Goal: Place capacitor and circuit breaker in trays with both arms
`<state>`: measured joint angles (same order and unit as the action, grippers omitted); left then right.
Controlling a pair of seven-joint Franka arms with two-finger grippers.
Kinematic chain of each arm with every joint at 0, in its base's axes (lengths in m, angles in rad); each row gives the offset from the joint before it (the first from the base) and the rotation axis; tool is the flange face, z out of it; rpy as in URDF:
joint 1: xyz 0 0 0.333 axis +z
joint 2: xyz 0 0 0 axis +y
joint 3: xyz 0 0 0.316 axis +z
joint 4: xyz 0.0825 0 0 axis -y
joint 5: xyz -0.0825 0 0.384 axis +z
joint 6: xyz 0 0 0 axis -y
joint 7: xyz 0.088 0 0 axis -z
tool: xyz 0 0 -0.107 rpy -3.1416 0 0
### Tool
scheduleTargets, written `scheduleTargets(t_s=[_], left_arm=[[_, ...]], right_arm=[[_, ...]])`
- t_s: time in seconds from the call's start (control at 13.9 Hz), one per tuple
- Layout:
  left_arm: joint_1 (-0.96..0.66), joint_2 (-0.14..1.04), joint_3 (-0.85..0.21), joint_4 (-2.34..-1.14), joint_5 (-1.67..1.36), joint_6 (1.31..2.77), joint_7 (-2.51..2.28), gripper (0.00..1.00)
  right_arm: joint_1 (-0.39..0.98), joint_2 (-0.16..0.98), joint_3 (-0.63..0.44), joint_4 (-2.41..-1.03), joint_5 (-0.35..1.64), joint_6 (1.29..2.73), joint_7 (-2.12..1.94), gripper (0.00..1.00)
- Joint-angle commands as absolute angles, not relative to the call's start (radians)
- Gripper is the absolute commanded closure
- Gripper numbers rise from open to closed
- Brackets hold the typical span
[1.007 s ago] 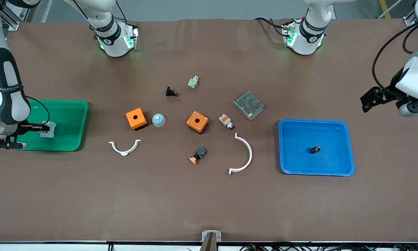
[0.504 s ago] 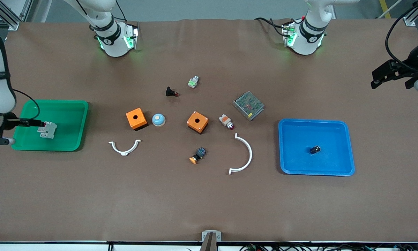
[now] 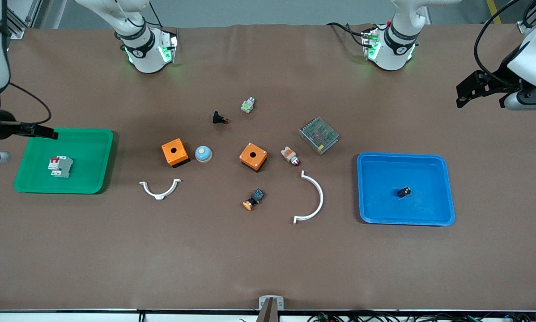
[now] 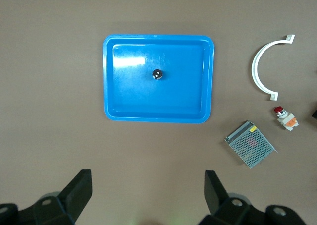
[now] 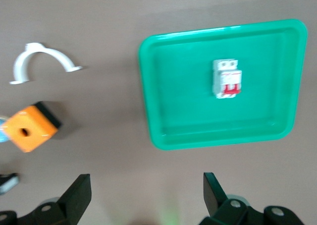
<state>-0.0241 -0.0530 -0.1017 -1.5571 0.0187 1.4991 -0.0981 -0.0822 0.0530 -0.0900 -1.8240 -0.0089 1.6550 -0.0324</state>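
The capacitor (image 3: 403,192) is a tiny black cylinder lying in the blue tray (image 3: 447,188); it also shows in the left wrist view (image 4: 157,74). The circuit breaker (image 3: 60,166), white-grey with red toggles, lies in the green tray (image 3: 93,179); it also shows in the right wrist view (image 5: 227,79). My left gripper (image 3: 467,93) is open and empty, high above bare table between the blue tray and the bases (image 4: 147,190). My right gripper (image 3: 44,132) is open and empty, over the green tray's edge nearest the bases (image 5: 147,190).
Between the trays lie two orange boxes (image 3: 175,152) (image 3: 253,156), a blue dome (image 3: 203,153), two white curved brackets (image 3: 159,189) (image 3: 313,199), a mesh metal box (image 3: 319,135), a white-orange part (image 3: 290,156), an orange-capped button (image 3: 253,199) and a black red-tipped part (image 3: 219,118).
My right gripper has drawn away from the circuit breaker, which stays in the green tray. My left gripper has shifted up, away from the blue tray toward the bases.
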Motion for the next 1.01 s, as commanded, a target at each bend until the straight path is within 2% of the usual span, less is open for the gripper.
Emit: scheduleTargets(t_s=[0.0,0.22,0.43,0.58,0.94], left_arm=[[-0.002,-0.09,-0.11,-1.579,0.006,1.486,-0.1,0.0],[0.0,-0.107,-0.109,-1.58,0.005,1.485,-0.098,0.0],[0.002,-0.107,-0.103,-1.58,0.005,1.476,-0.098,0.0],[0.011,-0.097,-0.103,-1.574,0.005,1.477,-0.098,0.0],[0.008,-0.086,-0.104,-1.569,0.017,1.479,-0.093,0.0]], right_arm=[[-0.002,0.006,-0.097,-1.852,0.018,1.654,0.058,0.0],[0.009,-0.021,-0.095,-1.803,0.018,1.632,0.063,0.0],[0.018,-0.012,-0.095,-1.62,0.017,1.534,0.063,0.0],[0.017,-0.009,-0.098,-1.539,0.017,1.536,0.064,0.0],[-0.008,0.009,-0.104,-1.485,0.012,1.537,0.054,0.0]])
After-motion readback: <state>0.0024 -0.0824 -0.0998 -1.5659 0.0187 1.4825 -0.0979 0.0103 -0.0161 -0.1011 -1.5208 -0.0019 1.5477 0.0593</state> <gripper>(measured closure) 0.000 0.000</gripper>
